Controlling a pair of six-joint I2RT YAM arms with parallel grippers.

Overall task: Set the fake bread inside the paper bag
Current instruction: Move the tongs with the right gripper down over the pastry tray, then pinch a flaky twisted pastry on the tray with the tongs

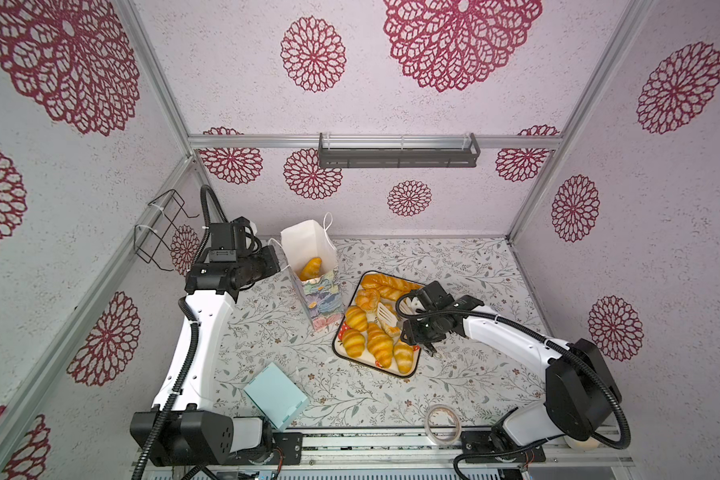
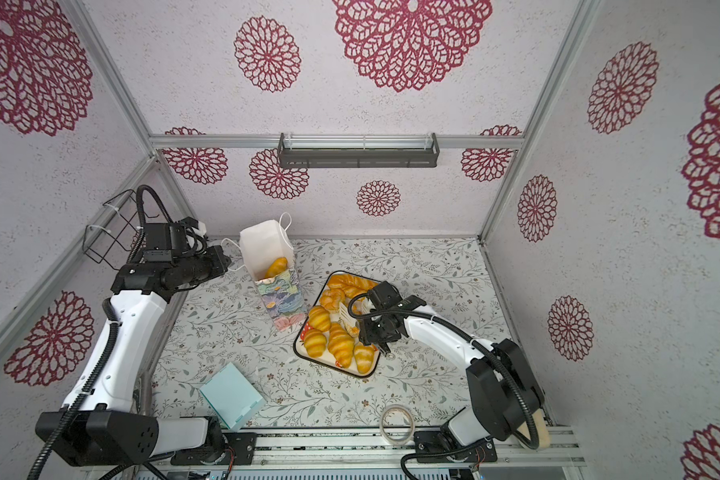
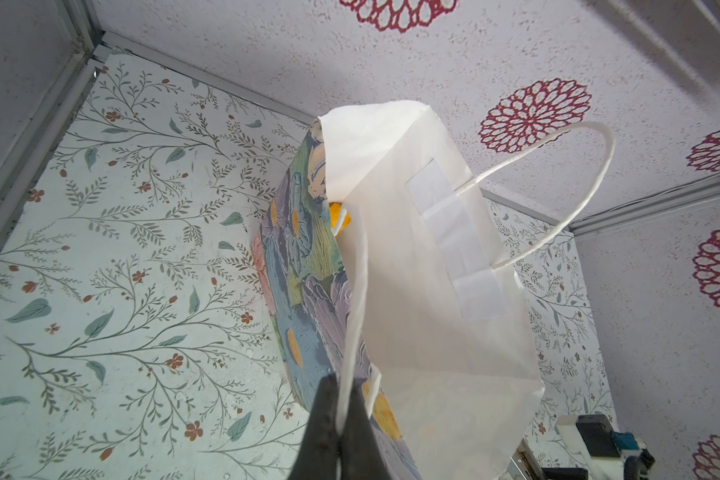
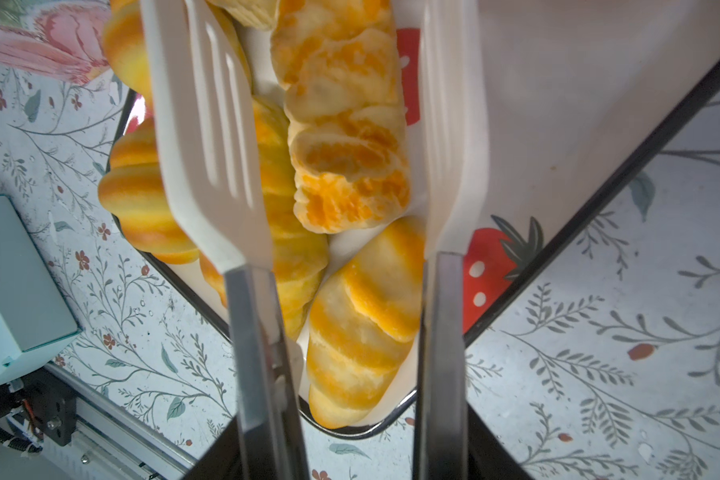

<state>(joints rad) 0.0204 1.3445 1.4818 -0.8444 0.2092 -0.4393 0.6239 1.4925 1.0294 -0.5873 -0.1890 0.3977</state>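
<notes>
The paper bag [image 1: 308, 245] [image 2: 267, 243] [image 3: 433, 299] stands upright at the back left, mouth open, with one piece of fake bread [image 1: 311, 268] [image 2: 277, 267] inside. My left gripper [image 3: 341, 388] [image 1: 272, 258] is shut on the bag's thin white cord handle. Several golden croissants [image 1: 377, 341] [image 2: 341, 344] and a long loaf [image 1: 391, 284] lie on a strawberry-print tray [image 1: 419, 358] [image 4: 558, 104]. My right gripper [image 4: 356, 451] [image 1: 416, 334] holds white tongs [image 4: 213, 145] [image 1: 385, 316], whose blades stand apart on either side of a pale croissant [image 4: 346, 145] on the tray.
A light blue box [image 1: 275, 399] [image 4: 13, 270] sits near the front left. A roll of tape [image 1: 443, 424] lies at the front edge. A wire basket [image 1: 159, 228] hangs on the left wall, and a black shelf [image 1: 398, 154] is on the back wall.
</notes>
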